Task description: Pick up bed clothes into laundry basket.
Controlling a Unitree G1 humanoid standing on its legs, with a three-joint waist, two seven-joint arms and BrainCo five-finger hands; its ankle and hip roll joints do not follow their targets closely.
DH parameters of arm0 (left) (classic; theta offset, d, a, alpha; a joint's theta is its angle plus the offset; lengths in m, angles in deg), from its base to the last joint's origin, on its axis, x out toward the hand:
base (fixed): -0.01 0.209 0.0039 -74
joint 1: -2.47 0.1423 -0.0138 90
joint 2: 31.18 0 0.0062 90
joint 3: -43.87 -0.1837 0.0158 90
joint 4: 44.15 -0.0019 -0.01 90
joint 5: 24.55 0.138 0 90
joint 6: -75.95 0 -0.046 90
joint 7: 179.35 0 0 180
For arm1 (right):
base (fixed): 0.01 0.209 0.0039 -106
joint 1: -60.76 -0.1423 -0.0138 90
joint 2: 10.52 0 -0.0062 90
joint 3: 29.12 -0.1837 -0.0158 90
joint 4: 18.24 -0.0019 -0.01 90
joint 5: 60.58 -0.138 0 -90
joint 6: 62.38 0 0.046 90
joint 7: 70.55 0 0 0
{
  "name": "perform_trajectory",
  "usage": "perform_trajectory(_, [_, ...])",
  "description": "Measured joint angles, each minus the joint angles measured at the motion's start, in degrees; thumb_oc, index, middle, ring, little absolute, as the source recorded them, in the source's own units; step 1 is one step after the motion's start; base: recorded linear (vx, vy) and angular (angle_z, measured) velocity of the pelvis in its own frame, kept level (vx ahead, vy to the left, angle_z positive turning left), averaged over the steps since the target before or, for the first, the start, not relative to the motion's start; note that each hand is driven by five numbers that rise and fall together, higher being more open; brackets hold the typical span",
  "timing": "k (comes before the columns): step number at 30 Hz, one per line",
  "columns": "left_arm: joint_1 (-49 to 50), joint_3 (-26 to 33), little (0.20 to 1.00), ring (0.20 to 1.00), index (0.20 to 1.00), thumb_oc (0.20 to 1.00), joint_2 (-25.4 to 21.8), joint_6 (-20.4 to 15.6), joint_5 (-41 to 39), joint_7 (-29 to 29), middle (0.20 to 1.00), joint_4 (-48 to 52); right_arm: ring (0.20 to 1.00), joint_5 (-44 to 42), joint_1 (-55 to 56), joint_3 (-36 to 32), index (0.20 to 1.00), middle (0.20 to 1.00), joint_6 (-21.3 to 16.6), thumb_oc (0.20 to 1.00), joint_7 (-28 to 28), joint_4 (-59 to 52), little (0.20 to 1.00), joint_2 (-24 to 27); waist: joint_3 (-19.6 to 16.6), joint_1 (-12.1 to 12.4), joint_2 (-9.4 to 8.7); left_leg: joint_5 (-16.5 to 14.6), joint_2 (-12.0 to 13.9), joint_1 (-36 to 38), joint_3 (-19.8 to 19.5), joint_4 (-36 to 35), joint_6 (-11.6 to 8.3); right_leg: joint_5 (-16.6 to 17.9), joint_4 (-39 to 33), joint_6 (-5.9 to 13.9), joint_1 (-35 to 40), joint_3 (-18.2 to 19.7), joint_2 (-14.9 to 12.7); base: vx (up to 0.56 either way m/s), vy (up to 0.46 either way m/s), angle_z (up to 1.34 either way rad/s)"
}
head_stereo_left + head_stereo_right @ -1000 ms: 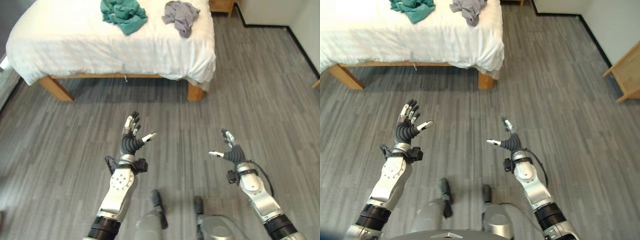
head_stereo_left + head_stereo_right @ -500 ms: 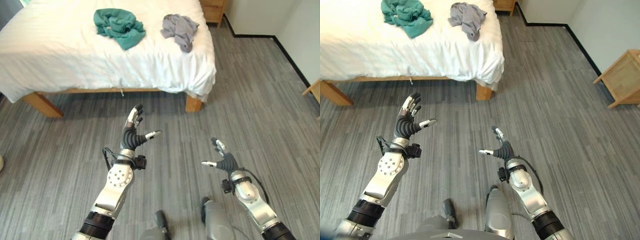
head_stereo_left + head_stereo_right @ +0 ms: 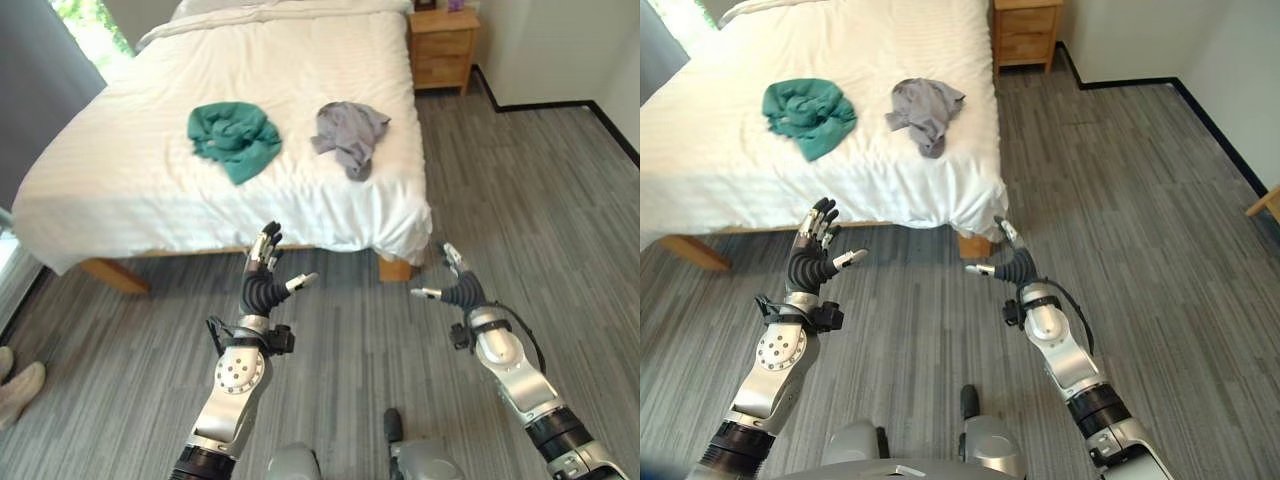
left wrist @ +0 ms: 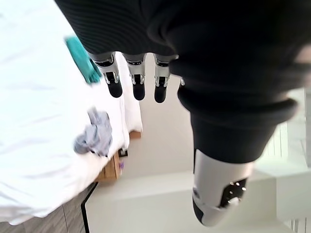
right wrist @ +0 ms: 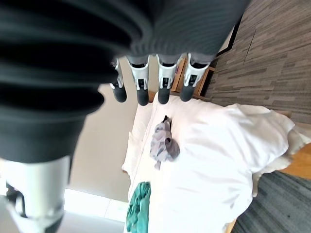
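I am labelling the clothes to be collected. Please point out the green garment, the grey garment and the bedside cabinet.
green garment (image 3: 235, 138), left eye view, middle of the crumpled heap
grey garment (image 3: 348, 133), left eye view, middle of the bundle
bedside cabinet (image 3: 1024, 34), right eye view, drawer front

- I count 2 garments on the bed: one teal garment, one grey garment, apart from each other.
- 1 bed with a white sheet.
- 1 wooden nightstand past the bed's far corner.
- 2 robot hands up over the floor: left hand, right hand, both with fingers spread, holding nothing.
- 1 person's pair of shoes at the left edge.
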Motion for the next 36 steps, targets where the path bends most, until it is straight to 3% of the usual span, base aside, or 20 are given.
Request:
perform_trajectory(2, [-1.06, -0.01, 1.0, 1.0, 1.0, 1.0, 0.08, 0.1, 0.1, -0.11, 1.0, -1.03, 1.0, 1.19, 0.81, 1.12, 1.0, 1.0, 0.23, 1.0, 0.35, 0.14, 1.0, 0.84, -0.12, -0.19, 1.12, 2.02, -1.54, 0.72, 0.2, -10.77, 2.28, -1.3, 0.07, -0.27, 1.89, 0.6, 2.71, 0.3, 0.067, -0.48])
perform_trajectory(5, [-2.05, 0.06, 1.0, 1.0, 1.0, 1.0, 0.17, 0.07, 0.09, -1.15, 1.0, -1.0, 1.0, 2.14, 2.61, 1.11, 1.0, 1.0, 0.3, 1.0, 0.14, -0.14, 1.0, 1.79, -0.02, -0.29, 0.89, 2.74, -0.8, -0.97, 8.3, -13.23, 3.18, -3.31, 0.08, -2.11, 4.95, -0.24, 4.36, 0.27, 0.082, -0.14])
perform_trajectory(8, [-0.92, 0.27, 1.0, 1.0, 1.0, 1.0, 0.21, 0.12, 0.1, -1.81, 1.0, -0.86, 1.0, 3.77, 2.53, 1.04, 1.0, 1.0, 0.59, 1.0, -0.11, -1.33, 1.0, 1.97, 0.03, -0.33, 0.9, 3.17, -0.68, -0.78, 15.29, -13.14, 4.15, -4.57, 0.1, -0.22, 7.13, -2.03, 3.58, 0.25, 0.082, -0.11])
perform_trajectory(9, [0.25, 0.85, 1.0, 1.0, 1.0, 1.0, 0.22, 0.14, 0.16, -1.8, 1.0, -0.64, 1.0, 6.31, 2.55, 1.15, 1.0, 1.0, 1.16, 1.0, -0.33, -3.49, 1.0, 1.89, 0.02, -0.38, 0.95, 2.54, -1.67, 1.55, 20.39, -13.68, 5.59, -5.57, 0.1, 1.33, 9.16, -3.28, 2.74, 0.35, 0.079, -0.04])
perform_trajectory(11, [1.28, 1.05, 1.0, 1.0, 1.0, 1.0, 0.22, 0.3, 0.25, -2.08, 1.0, -0.66, 1.0, 8.85, 2.25, 1.84, 1.0, 1.0, 1.13, 1.0, -1.06, -5.18, 1.0, 2.3, -0.11, -0.39, 1.44, 2.21, -3.24, 3.96, 20.06, -13.27, 8.13, -6.24, 0.11, 2.36, 11.73, -3.58, 2.93, 0.24, 0.041, 0.02])
perform_trajectory(14, [0.82, 1.48, 1.0, 1.0, 1.0, 1.0, -0.06, 0.2, 0.99, -2.32, 1.0, -0.07, 1.0, 12.67, 0.72, 3.86, 1.0, 1.0, 1.27, 1.0, -2.52, -4.71, 1.0, 2.72, -1.05, -0.24, 3.93, 1.15, -3.09, 5.19, 19.15, -13.65, 14.68, -8.35, 1.34, 4.99, 14.3, -4.65, 7.44, 0.15, 0.037, 0.23])
perform_trajectory(16, [-0.32, 1.08, 1.0, 1.0, 1.0, 1.0, -0.98, 0.71, 1.93, -2.52, 1.0, -1.5, 1.0, 14.86, -1.34, 5.79, 1.0, 1.0, 1.39, 1.0, -2.9, -1.92, 1.0, 0.85, -0.87, -0.34, 2.49, -0.27, -2.77, 7.14, 17.87, -14.86, 16.38, -12.04, 9.36, 6.33, 11.76, -6.29, 7.96, 0.06, 0.0, 0.45])
perform_trajectory(17, [-1.75, -0.51, 1.0, 1.0, 1.0, 1.0, -1.35, 1.48, 2.49, -2.95, 1.0, -2.08, 1.0, 16.34, -2.64, 6.12, 1.0, 1.0, 1.56, 1.0, -2.93, -0.61, 1.0, 0.12, -0.4, -0.42, 3.24, 0.1, -2.06, 7.28, 15.13, -15.0, 15.99, -16.49, 24.29, 8.09, 3.55, -9.47, 7.39, 0.07, -0.027, 0.65])
perform_trajectory(18, [-2.08, -1.0, 1.0, 1.0, 1.0, 1.0, -1.35, 1.69, 2.63, -3.06, 1.0, -1.84, 1.0, 16.74, -2.91, 6.11, 1.0, 1.0, 1.57, 1.0, -2.93, -0.76, 1.0, 0.36, -0.63, -0.3, 2.81, -0.68, -2.47, 7.47, 13.91, -14.98, 16.49, -17.66, 28.53, 8.3, 1.65, -10.31, 6.32, 0.08, -0.025, 0.76])
perform_trajectory(19, [-3.0, -1.7, 1.0, 1.0, 1.0, 1.0, -1.34, 1.91, 2.85, -3.34, 1.0, -1.91, 1.0, 17.05, -4.58, 6.55, 1.0, 1.0, 1.75, 1.0, -3.11, -0.79, 1.0, 0.51, -0.19, -0.42, 2.61, -1.34, -4.17, 8.18, 12.26, -14.97, 16.06, -19.72, 42.32, 10.61, -5.54, -11.16, 0.91, 0.07, -0.038, 0.71])
perform_trajectory(22, [-4.72, -0.48, 1.0, 1.0, 1.0, 1.0, -1.41, 2.14, 2.9, -3.62, 1.0, -1.8, 1.0, 17.0, -5.34, 6.35, 1.0, 1.0, 1.88, 1.0, -3.13, -0.82, 1.0, -0.29, 2.67, 0.07, 3.23, -1.39, -4.93, 9.85, 10.71, -14.93, 15.84, -20.85, 47.47, 11.15, -13.96, -7.51, -5.79, 0.14, -0.094, 0.65])
perform_trajectory(24, [-4.3, 1.28, 1.0, 1.0, 1.0, 1.0, -2.25, 2.57, 2.87, -3.78, 1.0, -1.96, 1.0, 16.81, -4.41, 6.21, 1.0, 1.0, 1.88, 1.0, -3.13, -0.78, 1.0, -1.35, 3.23, -0.2, 3.58, -1.64, -4.07, 10.23, 9.61, -14.93, 15.46, -19.9, 37.65, 10.93, -16.74, -4.53, -9.52, 0.25, -0.132, 0.55])
perform_trajectory(26, [-4.48, 1.97, 1.0, 1.0, 1.0, 1.0, -3.13, 2.59, 2.86, -3.75, 1.0, -1.92, 1.0, 16.49, -3.11, 5.75, 1.0, 1.0, 1.88, 1.0, -3.09, -0.7, 1.0, -1.91, 3.44, -0.38, 3.12, -1.92, -3.34, 10.49, 7.61, -14.93, 14.64, -15.69, 23.78, 10.87, -15.0, -0.56, -9.89, 0.23, -0.184, 0.63])
perform_trajectory(28, [-4.5, 1.96, 1.0, 1.0, 1.0, 1.0, -2.02, 2.53, 2.76, -3.67, 1.0, -2.13, 1.0, 15.02, -0.13, 5.39, 1.0, 1.0, 1.55, 1.0, -3.05, -0.6, 1.0, -1.96, 3.71, -0.72, 3.81, -2.58, -1.21, 9.01, 0.18, -13.29, 11.55, -13.26, 12.28, 10.33, -10.5, 10.42, -4.04, 0.07, -0.13, 1.39])
perform_trajectory(29, [-5.54, 0.82, 1.0, 1.0, 1.0, 1.0, -1.72, 2.34, 2.71, -3.43, 1.0, -2.06, 1.0, 13.3, 2.25, 5.31, 1.0, 1.0, 1.88, 1.0, -2.72, -0.2, 1.0, -1.6, 3.49, -1.36, 2.67, -1.12, -1.51, 9.19, -4.79, -14.2, 9.41, -7.36, 2.68, 8.98, -5.48, 12.83, -2.44, 0.13, -0.172, 2.13])
perform_trajectory(30, [-5.19, 1.08, 1.0, 1.0, 1.0, 1.0, -1.76, 2.53, 2.76, -3.47, 1.0, -1.93, 1.0, 12.3, 1.97, 5.69, 1.0, 1.0, 2.05, 1.0, -1.86, 0.3, 1.0, -1.26, 3.59, -1.24, 2.42, -0.76, -1.44, 10.23, -5.21, -15.05, 8.66, -1.7, 2.19, 9.11, -4.89, 10.19, -2.95, 0.16, -0.191, 1.59])
perform_trajectory(31, [-3.65, 1.68, 1.0, 1.0, 1.0, 1.0, -1.99, 2.68, 2.74, -3.61, 1.0, -1.3, 1.0, 11.67, 0.99, 5.63, 1.0, 1.0, 2.11, 1.0, -1.49, 0.6, 1.0, -1.14, 3.65, 0.28, 3.59, -1.11, -0.33, 10.88, -4.16, -15.04, 8.18, -1.76, 3.75, 8.56, -5.25, 8.61, -1.94, 0.1, -0.116, 0.54])
perform_trajectory(34, [-1.7, 3.19, 1.0, 1.0, 1.0, 1.0, -0.67, 1.91, 2.65, -3.83, 1.0, 1.71, 1.0, 11.1, -1.56, 5.26, 1.0, 1.0, 1.1, 1.0, -1.32, -0.3, 1.0, -0.58, 2.68, 0.2, 5.97, -1.53, 2.69, 11.07, -0.84, -15.04, 7.64, -1.6, 1.49, 7.22, -3.4, 6.24, -0.62, 0.1, -0.075, 0.21])
perform_trajectory(35, [-4.32, 1.55, 1.0, 1.0, 1.0, 1.0, 0.01, 0.49, 2.25, -3.48, 1.0, 3.44, 1.0, 10.06, -3.38, 5.63, 1.0, 1.0, 1.01, 1.0, -0.75, -0.03, 1.0, 1.07, -0.57, -0.29, 7.26, -1.66, 2.72, 13.1, 1.33, -15.06, 5.21, -0.13, 0.05, 7.48, -1.12, 5.03, -1.61, 0.05, 0.015, 0.15])
perform_trajectory(36, [-4.31, 1.55, 1.0, 1.0, 1.0, 1.0, 0.01, 0.49, 2.25, -3.48, 1.0, 3.43, 1.0, 10.06, -3.38, 5.63, 1.0, 1.0, 1.01, 1.0, -0.75, -0.02, 1.0, 1.06, -0.57, -0.29, 7.26, -1.66, 2.72, 13.1, 1.33, -15.06, 5.21, -0.13, 0.05, 7.48, -1.12, 5.03, -1.61, 0.04, 0.073, 0.19])
